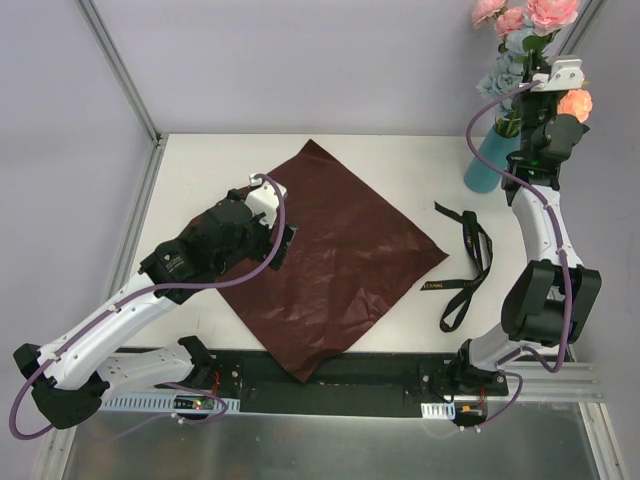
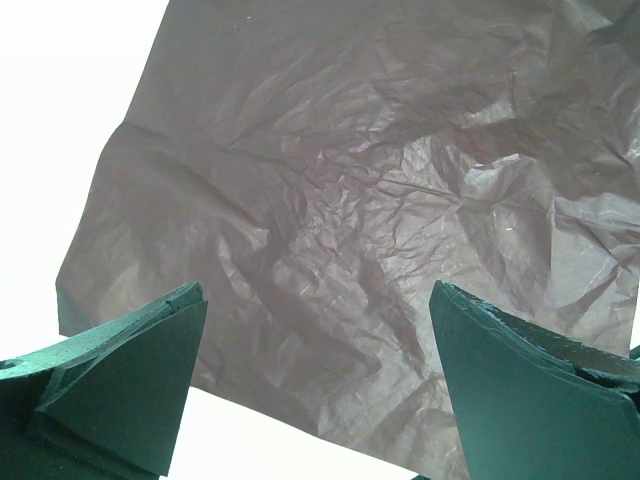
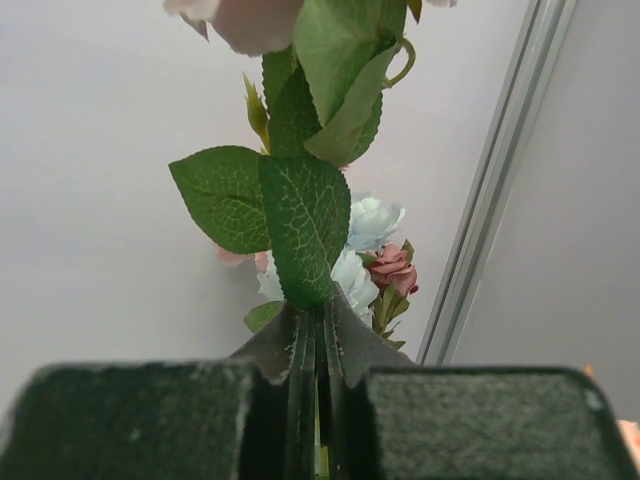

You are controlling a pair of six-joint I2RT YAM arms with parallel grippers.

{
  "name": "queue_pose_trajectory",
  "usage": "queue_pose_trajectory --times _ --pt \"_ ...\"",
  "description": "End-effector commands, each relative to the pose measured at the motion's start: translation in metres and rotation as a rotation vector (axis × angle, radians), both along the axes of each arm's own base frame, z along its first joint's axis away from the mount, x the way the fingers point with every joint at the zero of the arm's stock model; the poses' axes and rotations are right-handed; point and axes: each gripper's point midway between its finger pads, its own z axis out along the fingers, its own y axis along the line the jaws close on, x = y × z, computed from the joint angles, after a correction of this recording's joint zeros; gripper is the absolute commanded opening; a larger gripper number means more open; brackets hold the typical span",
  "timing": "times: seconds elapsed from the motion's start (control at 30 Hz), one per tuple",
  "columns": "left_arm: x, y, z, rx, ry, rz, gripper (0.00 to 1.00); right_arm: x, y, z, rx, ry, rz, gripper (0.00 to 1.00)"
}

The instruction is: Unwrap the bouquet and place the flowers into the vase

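Counts:
- 1 crumpled dark maroon paper sheet (image 1: 330, 262), under the left gripper (image 1: 284, 243).
- 1 black fabric ribbon (image 1: 470, 262), between the two grippers.
- 1 tall teal-blue cylinder vase (image 1: 487, 165), just beside the right gripper (image 1: 540, 88).
- Artificial flowers on thin green stems (image 1: 520, 30):
  - Top view: 3 pink blooms beyond the right gripper and 1 peach beside it. The pale blue cluster is too merged to count.
  - Right wrist view: 2 pale blue and 1 mauve past the fingertips, 1 pale pink at the top edge.
- 2 grippers.
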Motion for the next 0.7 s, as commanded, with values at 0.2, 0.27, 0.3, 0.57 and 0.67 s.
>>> queue_pose_trajectory --times 0.2,0.27,0.3,0.57,0.67 --pt "0.002 0.002 0.007 0.000 -0.034 0.011 0.99 -0.005 -0.003 0.009 -0.005 -0.052 0.021 0.00" --pt "0.002 0.003 0.006 0.001 -0.031 0.011 0.99 -0.004 -0.002 0.006 -0.002 -0.047 0.027 0.00" --pt "0.002 0.002 0.005 0.003 -0.031 0.010 0.99 -0.004 -0.001 0.006 0.002 -0.047 0.032 0.00" --pt "0.000 0.000 0.007 -0.013 -0.025 -0.002 0.99 0.001 -0.003 -0.021 0.026 0.013 0.029 0.03" --pt "0.001 -0.002 0.003 -0.004 -0.015 -0.006 0.99 0.002 -0.008 -0.036 0.057 0.053 0.007 0.03"
